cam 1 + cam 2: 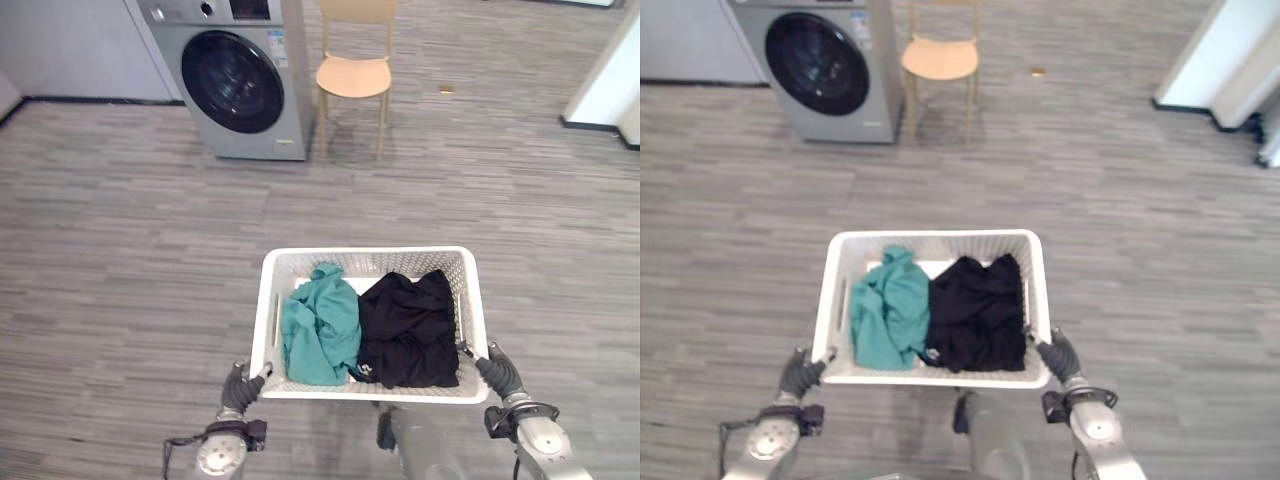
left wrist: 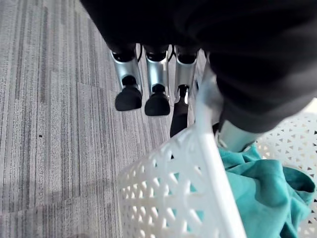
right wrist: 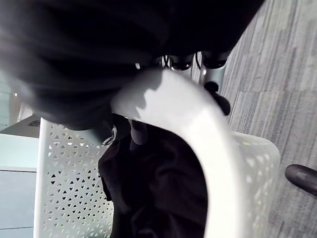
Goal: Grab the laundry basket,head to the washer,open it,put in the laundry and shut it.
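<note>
Left eye view: white laundry basket [image 1: 272,300] carried low in front, teal garment [image 1: 320,325] and black garment [image 1: 408,328] inside. Left robot hand [image 1: 243,385] curled on the near-left rim corner, right robot hand [image 1: 497,369] curled on the near-right. Washer [image 1: 235,80] well apart at 11 o'clock, door closed, beside a chair [image 1: 353,72]. Basket's long axis crosswise to heading.

white laundry basket [image 1: 836,300] carried at near corners | left hand [image 1: 798,374] and right hand [image 1: 1061,357] gripping rim | teal garment [image 1: 888,307] beside black garment [image 1: 977,314] inside | washer [image 1: 812,62] door closed, far left | wooden chair [image 1: 939,57] just beside it
</note>
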Motion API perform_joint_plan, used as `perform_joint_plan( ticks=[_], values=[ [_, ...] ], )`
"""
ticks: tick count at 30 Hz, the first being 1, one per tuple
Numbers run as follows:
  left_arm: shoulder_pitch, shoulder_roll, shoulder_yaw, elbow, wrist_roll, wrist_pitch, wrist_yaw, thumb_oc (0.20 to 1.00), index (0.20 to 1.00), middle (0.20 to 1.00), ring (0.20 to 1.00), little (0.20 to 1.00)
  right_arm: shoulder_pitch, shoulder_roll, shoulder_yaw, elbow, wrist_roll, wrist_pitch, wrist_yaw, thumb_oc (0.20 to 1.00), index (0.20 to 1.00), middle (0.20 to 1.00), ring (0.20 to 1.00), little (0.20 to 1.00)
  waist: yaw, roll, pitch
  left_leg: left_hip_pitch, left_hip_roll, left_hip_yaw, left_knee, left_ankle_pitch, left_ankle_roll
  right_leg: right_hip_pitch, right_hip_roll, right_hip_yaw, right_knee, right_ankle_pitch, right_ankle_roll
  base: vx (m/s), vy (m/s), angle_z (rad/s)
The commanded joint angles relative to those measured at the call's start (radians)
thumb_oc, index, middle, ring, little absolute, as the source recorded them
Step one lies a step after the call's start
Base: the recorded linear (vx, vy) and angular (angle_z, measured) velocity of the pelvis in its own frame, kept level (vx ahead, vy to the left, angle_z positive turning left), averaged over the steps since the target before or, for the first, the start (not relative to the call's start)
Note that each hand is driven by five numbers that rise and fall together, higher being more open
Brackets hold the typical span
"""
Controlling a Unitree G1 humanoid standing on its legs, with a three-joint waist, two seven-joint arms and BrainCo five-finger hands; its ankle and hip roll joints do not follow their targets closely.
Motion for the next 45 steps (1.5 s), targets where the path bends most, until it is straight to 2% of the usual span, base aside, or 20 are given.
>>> perform_joint_plan(
  ticks=[1,2,4,6,7,10,11,12,15,21,24,25,28,29,32,33,38,42,43,45],
  values=[
    [-0.040,0.043,0.037,-0.116,-0.005,-0.117,-0.023,0.200,0.200,0.200,0.200,0.200,-0.024,0.000,-0.081,-0.135,0.046,-0.124,-0.003,0.200,0.200,0.200,0.200,0.200,-0.027,-0.040,-0.051,-0.142,0.048,-0.026,0.181,0.142,-0.058,0.186,-0.030,0.017,-0.089,0.059,0.103,0.61,-0.356,0.73],
    [-0.049,0.042,0.036,-0.114,-0.017,-0.116,-0.020,0.200,0.200,0.200,0.200,0.200,-0.036,-0.016,-0.088,-0.141,0.044,-0.132,-0.019,0.200,0.200,0.200,0.200,0.200,-0.015,-0.042,-0.041,-0.210,0.089,-0.020,0.390,0.257,-0.087,0.243,-0.019,-0.001,-0.084,0.034,0.070,0.45,-0.281,0.84],
    [-0.047,0.039,0.042,-0.111,-0.030,-0.116,-0.015,0.200,0.200,0.200,0.200,0.200,-0.039,-0.024,-0.092,-0.136,0.050,-0.124,-0.023,0.200,0.200,0.200,0.200,0.200,-0.005,-0.065,-0.038,-0.279,0.104,0.017,0.477,0.288,-0.071,0.293,-0.025,0.005,-0.095,0.002,0.044,0.44,-0.255,0.14],
    [-0.048,0.039,0.040,-0.110,-0.036,-0.112,-0.015,0.200,0.200,0.200,0.200,0.200,-0.040,-0.028,-0.092,-0.131,0.048,-0.120,-0.027,0.200,0.200,0.200,0.200,0.200,0.012,-0.070,-0.033,-0.329,0.105,0.037,0.501,0.257,-0.056,0.318,-0.025,0.016,-0.099,-0.015,0.038,0.36,-0.134,-0.42],
    [-0.040,0.037,0.039,-0.109,-0.041,-0.109,-0.018,0.200,0.200,0.200,0.200,0.200,-0.038,-0.033,-0.097,-0.134,0.043,-0.114,-0.032,0.200,0.200,0.200,0.200,0.200,0.038,-0.078,-0.023,-0.410,0.105,0.073,0.460,0.198,-0.036,0.369,-0.029,0.024,-0.112,-0.045,0.047,0.23,-0.046,-0.37],
    [-0.031,0.036,0.040,-0.110,-0.036,-0.105,-0.018,0.200,0.200,0.200,0.200,0.200,-0.035,-0.037,-0.103,-0.129,0.040,-0.116,-0.040,0.200,0.200,0.200,0.200,0.200,0.061,-0.083,-0.016,-0.469,0.095,0.103,0.326,0.170,-0.019,0.414,-0.036,0.030,-0.122,-0.071,0.062,0.33,0.008,-0.27],
    [-0.028,0.034,0.040,-0.108,-0.034,-0.101,-0.017,0.200,0.200,0.200,0.200,0.200,-0.035,-0.036,-0.102,-0.128,0.038,-0.112,-0.041,0.200,0.200,0.200,0.200,0.200,0.070,-0.076,-0.016,-0.498,0.092,0.106,0.234,0.189,-0.022,0.435,-0.029,0.034,-0.126,-0.086,0.065,0.47,0.084,-0.40],
    [-0.025,0.033,0.044,-0.107,-0.031,-0.099,-0.013,0.200,0.200,0.200,0.200,0.200,-0.035,-0.037,-0.103,-0.119,0.029,-0.109,-0.050,0.200,0.200,0.200,0.200,0.200,0.088,-0.058,-0.016,-0.529,0.089,0.087,0.078,0.283,-0.042,0.469,-0.004,0.046,-0.128,-0.110,0.066,0.37,0.065,-0.30],
    [-0.025,0.027,0.044,-0.107,-0.028,-0.096,-0.014,0.200,0.200,0.200,0.200,0.200,-0.033,-0.034,-0.109,-0.113,0.023,-0.112,-0.059,0.200,0.200,0.200,0.200,0.200,0.095,-0.051,-0.019,-0.564,0.098,0.106,-0.037,0.335,-0.054,0.518,0.009,0.055,-0.127,-0.145,0.067,0.37,0.063,-0.45],
    [-0.022,0.029,0.048,-0.101,-0.019,-0.089,-0.019,0.200,0.200,0.200,0.200,0.200,-0.020,-0.016,-0.110,-0.112,0.010,-0.103,-0.044,0.200,0.200,0.200,0.200,0.200,0.119,-0.044,-0.051,-0.572,0.104,0.069,-0.048,0.383,-0.041,0.607,0.010,0.120,-0.053,-0.232,0.067,0.44,0.137,-0.38],
    [-0.033,0.042,0.039,-0.087,-0.020,-0.084,-0.013,0.200,0.200,0.200,0.200,0.200,-0.019,-0.003,-0.098,-0.111,-0.004,-0.103,-0.035,0.200,0.200,0.200,0.200,0.200,0.124,-0.069,-0.068,-0.553,0.066,0.056,0.009,0.339,-0.002,0.571,-0.041,0.146,0.116,-0.158,0.107,0.40,0.230,-0.03],
    [-0.040,0.058,0.044,-0.082,-0.017,-0.082,-0.007,0.200,0.200,0.200,0.200,0.200,-0.028,0.006,-0.088,-0.111,-0.009,-0.106,-0.028,0.200,0.200,0.200,0.200,0.200,0.116,-0.081,-0.060,-0.507,0.042,0.061,0.012,0.301,0.027,0.499,-0.080,0.161,0.278,-0.037,0.150,0.28,0.217,0.13],
    [-0.044,0.067,0.050,-0.077,-0.017,-0.083,0.000,0.200,0.200,0.200,0.200,0.200,-0.039,0.019,-0.070,-0.110,-0.006,-0.107,-0.020,0.200,0.200,0.200,0.200,0.200,0.113,-0.068,-0.057,-0.454,0.041,0.064,0.000,0.272,0.046,0.419,-0.085,0.159,0.352,0.020,0.154,0.26,0.144,0.12],
    [-0.047,0.067,0.052,-0.077,-0.022,-0.085,0.003,0.200,0.200,0.200,0.200,0.200,-0.047,0.019,-0.064,-0.108,-0.008,-0.109,-0.019,0.200,0.200,0.200,0.200,0.200,0.105,-0.060,-0.049,-0.417,0.037,0.053,-0.018,0.260,0.049,0.358,-0.066,0.159,0.364,-0.006,0.136,0.43,0.110,0.04],
    [-0.028,0.069,0.062,-0.085,-0.034,-0.091,-0.003,0.200,0.200,0.200,0.200,0.200,-0.052,0.010,-0.060,-0.101,0.009,-0.105,-0.015,0.200,0.200,0.200,0.200,0.200,0.076,-0.045,-0.027,-0.335,0.024,0.026,-0.042,0.217,0.050,0.265,-0.023,0.131,0.241,-0.064,0.115,0.38,0.030,0.11],
    [-0.017,0.066,0.072,-0.093,-0.040,-0.091,-0.003,0.200,0.200,0.200,0.200,0.200,-0.060,0.013,-0.058,-0.101,0.027,-0.101,-0.015,0.200,0.200,0.200,0.200,0.200,0.066,-0.052,-0.021,-0.285,0.009,0.020,-0.056,0.189,0.043,0.213,-0.032,0.074,0.080,-0.057,0.109,0.41,-0.023,0.31],
    [-0.017,0.054,0.102,-0.089,-0.026,-0.103,0.004,0.200,0.200,0.200,0.200,0.200,-0.065,0.004,-0.050,-0.095,0.013,-0.101,-0.010,0.200,0.200,0.200,0.200,0.200,0.037,-0.050,-0.001,-0.206,0.002,-0.023,-0.049,0.124,0.028,0.143,-0.032,0.044,-0.112,0.016,0.144,0.36,-0.074,0.14],
    [-0.016,0.041,0.092,-0.076,-0.018,-0.110,-0.007,0.200,0.200,0.200,0.200,0.200,-0.050,0.001,-0.055,-0.102,0.013,-0.104,0.004,0.200,0.200,0.200,0.200,0.200,0.025,-0.057,-0.018,-0.153,-0.008,-0.053,-0.023,0.056,0.029,0.174,-0.036,0.088,-0.114,0.042,0.137,0.45,-0.129,0.25],
    [-0.027,0.032,0.075,-0.072,-0.016,-0.106,-0.007,0.200,0.200,0.200,0.200,0.200,-0.042,0.002,-0.062,-0.095,0.021,-0.108,0.002,0.200,0.200,0.200,0.200,0.200,0.022,-0.055,-0.034,-0.154,0.004,-0.061,0.068,0.058,-0.002,0.194,-0.047,0.082,-0.082,0.054,0.117,0.29,-0.109,0.35],
    [-0.035,0.029,0.064,-0.069,-0.016,-0.105,-0.009,0.200,0.200,0.200,0.200,0.200,-0.043,-0.001,-0.065,-0.094,0.025,-0.108,-0.002,0.200,0.200,0.200,0.200,0.200,0.017,-0.052,-0.037,-0.167,0.021,-0.054,0.129,0.070,-0.020,0.205,-0.049,0.076,-0.071,0.046,0.108,0.34,-0.173,0.44]
  ],
)
